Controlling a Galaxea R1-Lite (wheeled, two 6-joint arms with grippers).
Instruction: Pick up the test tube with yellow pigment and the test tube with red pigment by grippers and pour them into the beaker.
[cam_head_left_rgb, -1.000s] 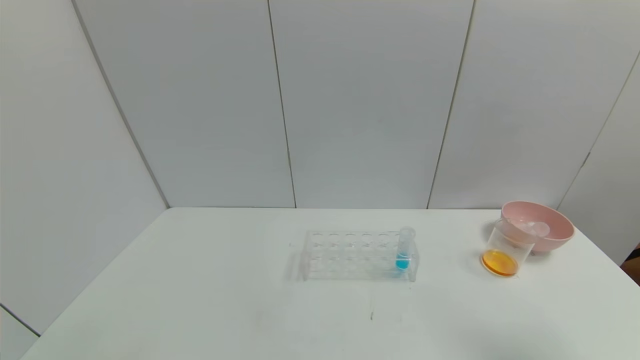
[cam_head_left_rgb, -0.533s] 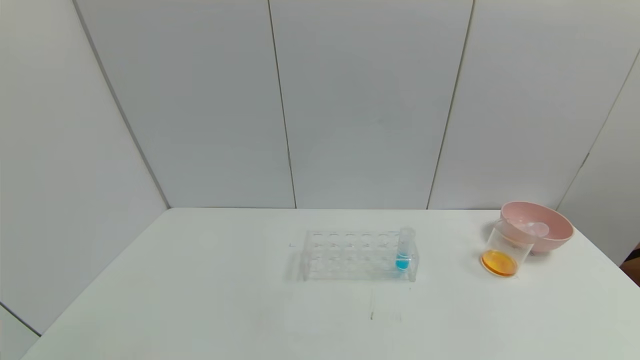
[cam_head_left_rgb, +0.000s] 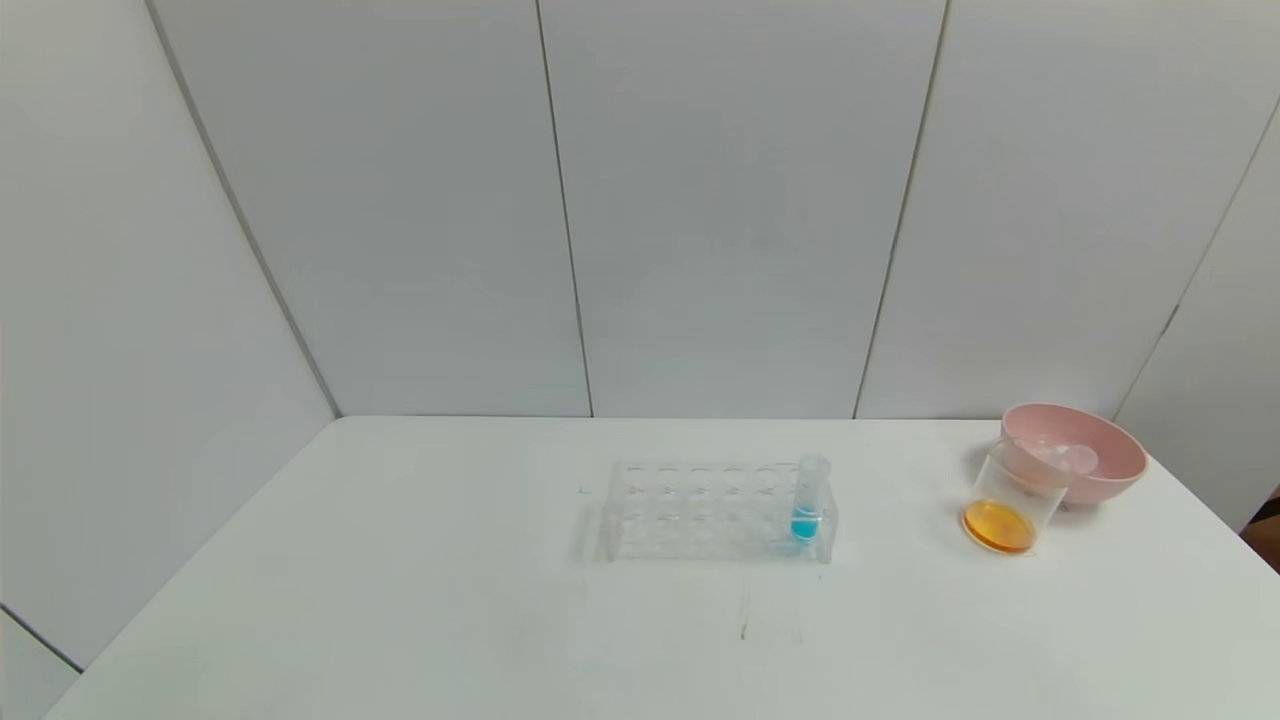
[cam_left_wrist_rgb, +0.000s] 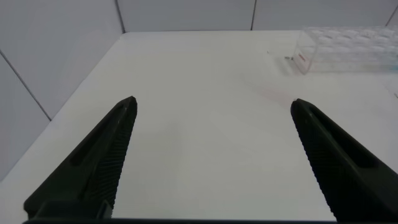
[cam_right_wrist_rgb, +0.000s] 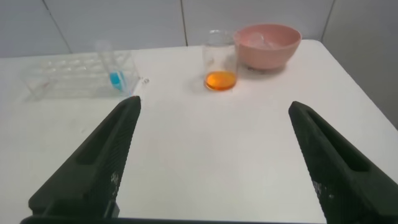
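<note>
One beaker (cam_head_left_rgb: 1010, 500) stands on the white table (cam_head_left_rgb: 400, 600) at the far right, and it has orange liquid sitting in its bottom. It touches one pink bowl (cam_head_left_rgb: 1085, 460), which is just behind it and a bit more to the right. Something clear lies inside the bowl, but it is too hard to tell what it is or if it is one thing or more. The test tube with yellow pigment and the test tube with red pigment cannot be made out anywhere for sure. Near the middle of the table, well apart from the beaker and to its left, is one clear rack (cam_head_left_rgb: 700, 510) with many holes. One tube with blue liquid (cam_head_left_rgb: 808, 500) stands upright in the hole at the rack's right end. The other holes look bare. There are two grippers, both well up over the near side of the table. The left gripper (cam_left_wrist_rgb: 211, 162) has its two black fingers wide apart and holds nothing. The right gripper (cam_right_wrist_rgb: 214, 162) also has its two fingers wide apart and holds nothing.
</note>
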